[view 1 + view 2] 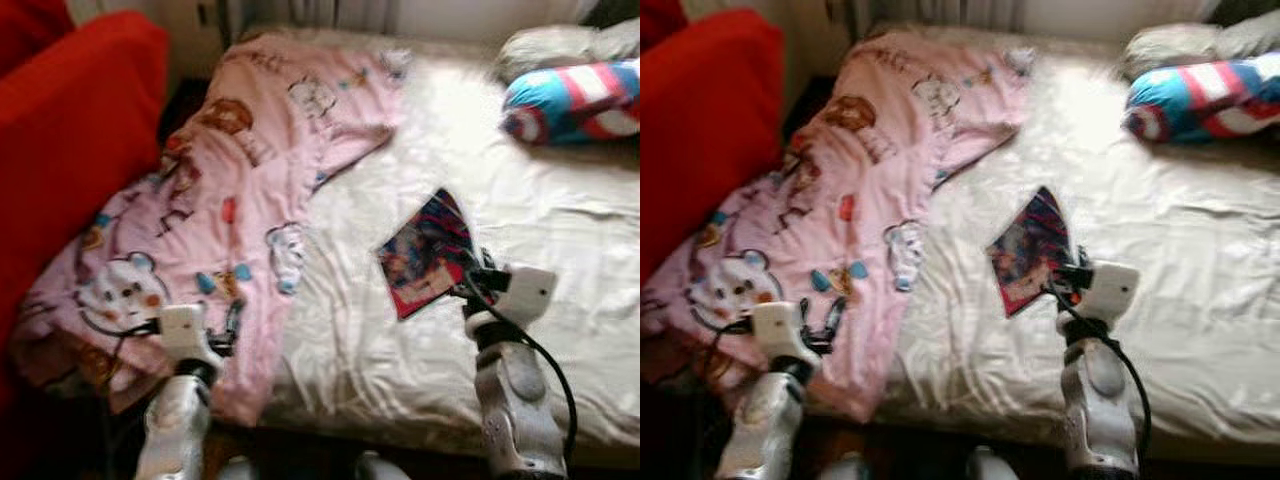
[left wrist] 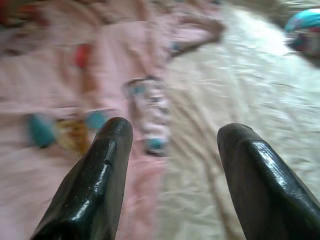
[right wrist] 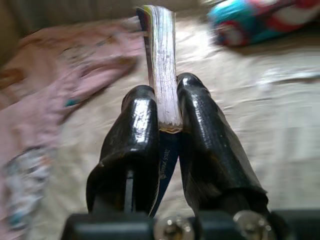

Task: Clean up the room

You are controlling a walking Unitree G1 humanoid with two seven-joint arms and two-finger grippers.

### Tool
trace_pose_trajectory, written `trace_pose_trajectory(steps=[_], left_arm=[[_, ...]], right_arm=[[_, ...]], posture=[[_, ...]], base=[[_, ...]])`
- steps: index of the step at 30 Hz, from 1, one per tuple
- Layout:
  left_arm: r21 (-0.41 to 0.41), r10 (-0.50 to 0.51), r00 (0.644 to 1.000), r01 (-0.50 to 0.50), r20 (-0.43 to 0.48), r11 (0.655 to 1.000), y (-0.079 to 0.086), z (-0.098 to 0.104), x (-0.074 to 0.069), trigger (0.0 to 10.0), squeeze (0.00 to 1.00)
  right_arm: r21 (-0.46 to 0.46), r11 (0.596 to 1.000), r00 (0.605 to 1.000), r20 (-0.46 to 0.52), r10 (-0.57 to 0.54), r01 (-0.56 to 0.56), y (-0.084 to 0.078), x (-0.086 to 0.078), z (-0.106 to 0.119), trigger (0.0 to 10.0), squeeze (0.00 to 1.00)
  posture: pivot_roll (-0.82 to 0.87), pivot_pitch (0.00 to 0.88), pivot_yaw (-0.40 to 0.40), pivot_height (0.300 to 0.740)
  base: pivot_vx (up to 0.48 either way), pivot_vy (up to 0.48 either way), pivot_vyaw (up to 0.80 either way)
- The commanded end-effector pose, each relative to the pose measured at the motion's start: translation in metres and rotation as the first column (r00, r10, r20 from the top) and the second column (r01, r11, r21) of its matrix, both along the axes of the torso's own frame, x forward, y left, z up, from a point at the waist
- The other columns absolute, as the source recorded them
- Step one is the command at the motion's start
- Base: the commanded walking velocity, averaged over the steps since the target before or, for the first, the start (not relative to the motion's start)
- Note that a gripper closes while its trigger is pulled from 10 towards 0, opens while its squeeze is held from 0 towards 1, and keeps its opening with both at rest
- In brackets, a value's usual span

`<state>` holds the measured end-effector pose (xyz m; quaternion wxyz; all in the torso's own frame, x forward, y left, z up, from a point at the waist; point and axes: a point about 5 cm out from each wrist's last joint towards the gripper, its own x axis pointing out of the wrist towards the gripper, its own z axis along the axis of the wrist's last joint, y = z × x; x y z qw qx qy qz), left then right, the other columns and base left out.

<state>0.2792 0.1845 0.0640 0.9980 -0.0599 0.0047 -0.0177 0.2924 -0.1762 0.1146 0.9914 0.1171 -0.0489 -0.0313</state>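
Black right claw (image 3: 167,107) pinching book (image 3: 162,60) over bed (image 1: 560,230)

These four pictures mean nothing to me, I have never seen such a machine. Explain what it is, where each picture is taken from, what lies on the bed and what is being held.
This is a humanoid robot with two silver arms, each ending in a gripper of two long black fingers. The two wide pictures come from the two eyes of a camera on its head, looking down at a bed with a white sheet. The other two come from cameras on its wrists, looking along each gripper's fingers.

On the bed lie a pink cartoon blanket on the robot's left side and a blue, red and white pillow at the far right. A red armchair stands to the left.

The right gripper is shut on a thin colourful book, seen edge-on between its fingers in the right wrist view. The left gripper is open and holds nothing, hovering over the blanket's edge.
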Motion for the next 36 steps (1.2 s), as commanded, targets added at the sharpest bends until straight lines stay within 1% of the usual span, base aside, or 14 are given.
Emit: trace_pose_trajectory(steps=[1,4,12,18,25,36], left_arm=[[0.031,0.007,1.000,-0.006,-0.028,0.999,0.0050,-0.0067,-0.0050,10.0,0.00],[0.032,0.005,1.000,-0.004,-0.025,0.999,0.0047,-0.0060,-0.0044,10.0,0.00],[0.041,-0.004,1.000,0.005,-0.018,0.999,0.0047,-0.0045,-0.0030,10.0,0.00],[0.048,-0.008,1.000,0.009,-0.017,0.999,0.0054,-0.0034,-0.0023,10.0,0.00],[0.053,-0.020,1.000,0.021,-0.018,0.998,0.0036,-0.0037,-0.0034,10.0,0.00],[0.056,-0.020,1.000,0.021,-0.017,0.998,0.0050,-0.0029,-0.0030,10.0,0.00]], right_arm=[[0.008,1.000,0.999,0.038,-0.002,0.002,0.0015,-0.0028,0.0060,10.0,0.00],[0.008,1.000,0.999,0.040,-0.003,0.003,0.0026,-0.0037,0.0054,10.0,0.00],[0.010,1.000,0.999,0.040,-0.006,0.006,0.0037,-0.0050,0.0042,10.0,0.00],[0.010,1.000,0.999,0.034,-0.007,0.006,0.0043,-0.0047,0.0032,10.0,0.00],[0.012,1.000,1.000,0.001,0.011,-0.011,0.0068,-0.0056,-0.0037,10.0,0.00],[0.013,1.000,1.000,-0.002,0.007,-0.007,0.0068,-0.0049,-0.0039,10.0,0.00]], posture=[[0.04,0.171,-0.076,0.726],[0.04,0.166,-0.072,0.726],[0.05,0.163,-0.067,0.726],[0.05,0.177,-0.062,0.726],[0.05,0.187,-0.058,0.726],[0.05,0.197,-0.054,0.726]], base=[[0.000,-0.394,-0.71],[0.000,-0.396,-0.67],[0.000,-0.405,0.00],[0.000,-0.404,0.00],[0.000,-0.411,0.00],[0.000,-0.420,0.00]])
